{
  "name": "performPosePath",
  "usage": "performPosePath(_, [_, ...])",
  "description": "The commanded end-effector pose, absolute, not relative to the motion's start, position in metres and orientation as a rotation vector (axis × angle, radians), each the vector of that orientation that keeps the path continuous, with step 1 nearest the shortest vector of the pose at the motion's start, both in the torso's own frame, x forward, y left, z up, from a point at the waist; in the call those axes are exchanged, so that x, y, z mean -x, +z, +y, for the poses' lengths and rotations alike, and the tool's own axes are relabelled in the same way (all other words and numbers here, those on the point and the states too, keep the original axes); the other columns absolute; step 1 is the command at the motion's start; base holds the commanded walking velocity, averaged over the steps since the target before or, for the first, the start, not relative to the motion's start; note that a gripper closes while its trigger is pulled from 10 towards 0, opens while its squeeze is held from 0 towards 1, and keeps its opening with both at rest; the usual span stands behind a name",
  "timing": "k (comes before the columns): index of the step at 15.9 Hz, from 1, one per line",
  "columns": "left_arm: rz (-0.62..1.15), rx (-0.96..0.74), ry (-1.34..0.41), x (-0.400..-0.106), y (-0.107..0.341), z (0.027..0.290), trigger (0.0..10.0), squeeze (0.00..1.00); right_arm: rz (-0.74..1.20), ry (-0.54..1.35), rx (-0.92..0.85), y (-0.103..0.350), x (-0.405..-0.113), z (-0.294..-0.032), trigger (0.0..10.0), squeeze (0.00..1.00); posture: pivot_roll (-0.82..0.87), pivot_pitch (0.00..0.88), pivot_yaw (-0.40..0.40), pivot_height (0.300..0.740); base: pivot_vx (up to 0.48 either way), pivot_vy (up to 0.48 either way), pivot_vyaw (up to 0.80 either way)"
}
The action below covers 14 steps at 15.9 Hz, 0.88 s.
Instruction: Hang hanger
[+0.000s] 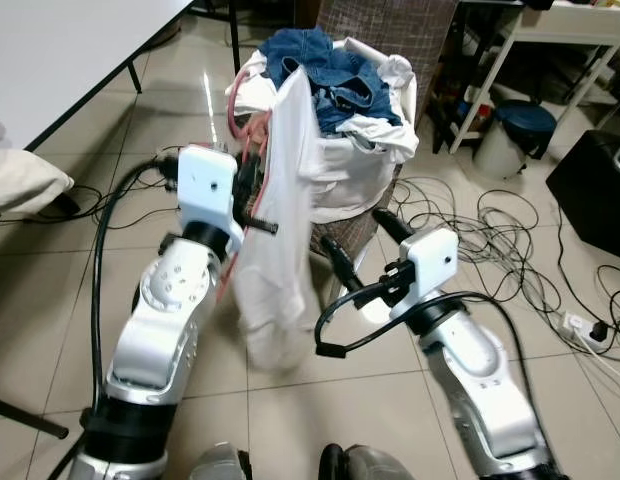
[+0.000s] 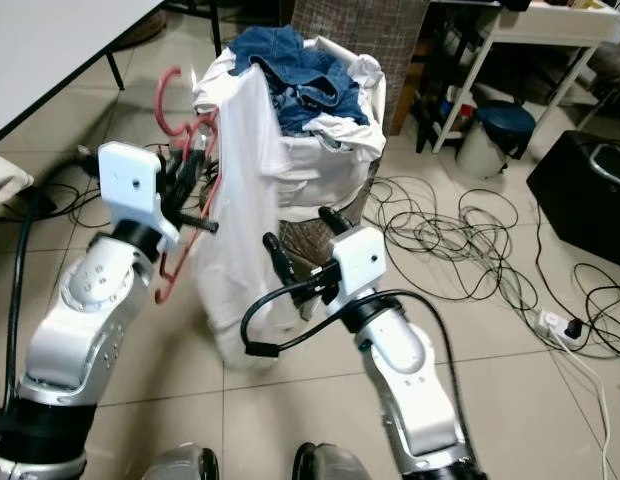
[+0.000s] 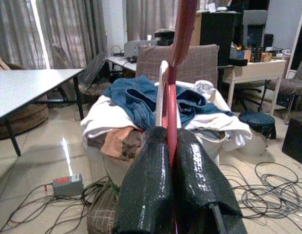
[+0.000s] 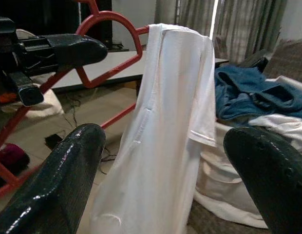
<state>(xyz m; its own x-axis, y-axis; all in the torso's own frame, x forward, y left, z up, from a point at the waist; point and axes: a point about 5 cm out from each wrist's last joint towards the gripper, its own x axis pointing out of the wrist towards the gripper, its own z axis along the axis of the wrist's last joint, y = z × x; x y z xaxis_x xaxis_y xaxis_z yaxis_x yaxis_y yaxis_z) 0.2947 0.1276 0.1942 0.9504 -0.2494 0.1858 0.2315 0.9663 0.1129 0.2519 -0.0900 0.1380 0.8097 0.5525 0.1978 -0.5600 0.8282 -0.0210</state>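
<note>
Left wrist view shows the left gripper (image 3: 171, 146) with both black fingers pressed together on the red hanger (image 3: 179, 44), pinching its thin bar so it rises straight up between them; in the right eye view that same hanger (image 2: 180, 150) sits out in front of the robot on its left, just ahead of the laundry basket (image 2: 330, 165); its hook curls up at the top and the long axis runs roughly up-and-down, tipped over rather than level, probably because it's gripped by one arm of the frame; a white shirt (image 2: 240, 200) is draped over it and hangs down toward the tiled floor (image 2: 490, 380), well clear of the pile of jeans (image 2: 290, 65) in the basket; the right gripper (image 4: 163, 161) has its fingers spread wide, pointing at the shirt with nothing between them, I'd guess lined up to steady or straighten the cloth; no rail to hang it on yet that I can spot, so the hanging itself looks still to come.
</note>
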Motion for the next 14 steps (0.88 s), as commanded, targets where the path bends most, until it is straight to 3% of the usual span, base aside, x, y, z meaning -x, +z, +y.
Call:
performPosePath(1, [-0.262, -0.073, -0.257, -0.290, 0.208, 0.122, 10.0, 0.00, -0.185, 0.611, -0.042, 0.129, -0.255, -0.086, 10.0, 1.00, -0.10, 0.117, -0.043, 0.740, 0.000, 0.000, 0.00])
performPosePath(6, [-0.347, 0.039, -0.340, -0.275, 0.240, 0.106, 10.0, 0.00, -0.121, 0.645, 0.042, 0.107, -0.270, -0.071, 10.0, 1.00, -0.07, 0.122, -0.059, 0.740, 0.000, 0.000, 0.00])
performPosePath(12, [-0.379, 0.048, -0.425, -0.269, 0.257, 0.097, 10.0, 0.00, -0.196, 0.599, 0.040, 0.118, -0.293, -0.063, 10.0, 1.00, -0.05, 0.125, -0.049, 0.740, 0.000, 0.000, 0.00])
performPosePath(13, [-0.378, 0.060, -0.438, -0.268, 0.260, 0.096, 10.0, 0.00, -0.212, 0.578, 0.048, 0.120, -0.297, -0.063, 10.0, 0.70, -0.05, 0.123, -0.045, 0.740, 0.000, 0.000, 0.00])
performPosePath(14, [-0.385, 0.064, -0.443, -0.268, 0.263, 0.095, 10.0, 0.00, -0.221, 0.530, 0.065, 0.121, -0.302, -0.064, 10.0, 0.00, -0.05, 0.121, -0.044, 0.740, 0.000, 0.000, 0.00])
